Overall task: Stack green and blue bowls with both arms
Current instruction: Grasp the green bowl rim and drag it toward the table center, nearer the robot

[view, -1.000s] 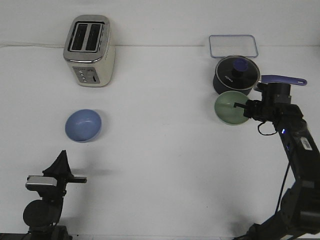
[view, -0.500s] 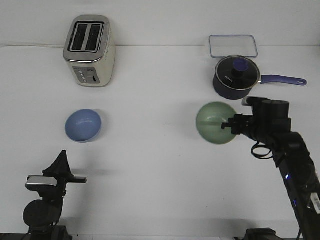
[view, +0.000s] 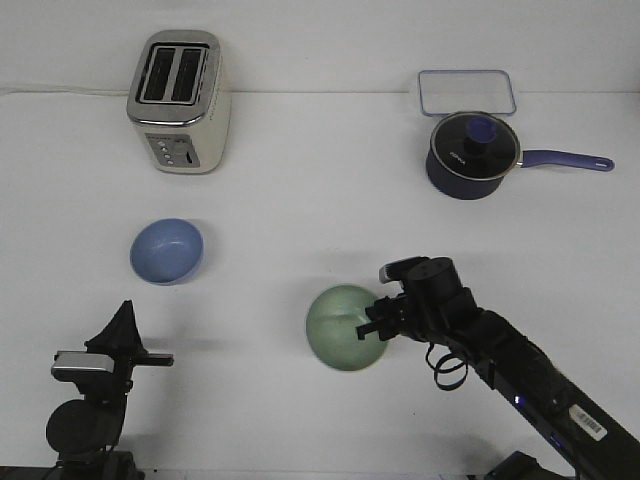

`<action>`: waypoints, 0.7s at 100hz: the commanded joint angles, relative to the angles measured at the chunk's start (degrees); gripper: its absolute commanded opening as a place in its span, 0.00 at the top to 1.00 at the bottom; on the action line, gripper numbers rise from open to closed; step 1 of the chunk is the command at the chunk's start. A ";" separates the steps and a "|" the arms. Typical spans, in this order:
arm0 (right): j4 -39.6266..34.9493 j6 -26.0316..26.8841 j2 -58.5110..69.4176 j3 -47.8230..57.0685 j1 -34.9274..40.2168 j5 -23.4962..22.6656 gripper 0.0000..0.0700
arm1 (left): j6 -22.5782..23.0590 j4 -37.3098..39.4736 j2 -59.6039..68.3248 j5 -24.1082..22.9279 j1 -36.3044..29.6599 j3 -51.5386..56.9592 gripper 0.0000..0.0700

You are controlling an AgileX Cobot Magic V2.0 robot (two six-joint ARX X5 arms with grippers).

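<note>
The pale green bowl (view: 343, 326) is in the front middle of the table, gripped at its right rim by my right gripper (view: 375, 324), which is shut on it. I cannot tell whether the bowl touches the table. The periwinkle blue bowl (view: 166, 250) sits upright on the left side of the table, apart from both grippers. My left gripper (view: 122, 325) is at the front left, pointing up, well in front of the blue bowl; its fingers look closed together and hold nothing.
A cream toaster (view: 180, 100) stands at the back left. A dark blue lidded saucepan (view: 472, 153) with its handle pointing right stands at the back right, with a clear rectangular container (view: 467, 92) behind it.
My right arm has carried the green bowl from beside the saucepan toward the front and to the left, to the front middle. The left arm and the blue bowl have not moved.
</note>
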 commanded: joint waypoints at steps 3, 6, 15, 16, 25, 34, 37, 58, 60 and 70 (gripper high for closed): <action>1.16 2.40 2.21 0.09 3.06 1.09 1.00 | -0.28 0.85 -0.11 -0.04 0.00 -1.07 0.98; 1.18 2.47 2.89 0.09 4.07 1.20 1.00 | -0.28 0.87 -0.11 -0.04 0.00 -1.07 0.98; 1.18 2.45 4.85 0.09 6.60 2.03 1.00 | -0.28 0.87 -0.11 -0.04 0.00 -1.07 0.98; 1.18 2.45 5.09 0.09 6.86 2.16 1.00 | -0.28 0.87 -0.11 -0.04 0.00 -1.07 0.98; 1.20 2.45 7.19 0.09 8.81 3.72 1.00 | -0.28 0.90 -0.11 -0.04 0.00 -1.07 0.98; 1.18 2.23 8.98 0.09 10.01 5.05 1.00 | -0.28 0.87 -0.11 -0.04 0.00 -1.07 0.98; 1.18 2.21 9.46 0.07 10.32 5.22 1.00 | -0.28 0.87 -0.11 -0.04 0.00 -1.07 0.98; 1.07 0.87 12.20 0.04 10.99 6.78 1.00 | -0.28 0.87 -0.11 -0.04 0.00 -1.07 0.98; 1.03 0.70 12.44 0.04 10.99 6.93 1.00 | -0.28 0.87 -0.11 -0.04 0.00 -1.07 0.98; 0.90 0.35 13.14 0.02 10.97 7.04 1.00 | -0.28 0.90 -0.11 -0.04 0.00 -1.07 0.98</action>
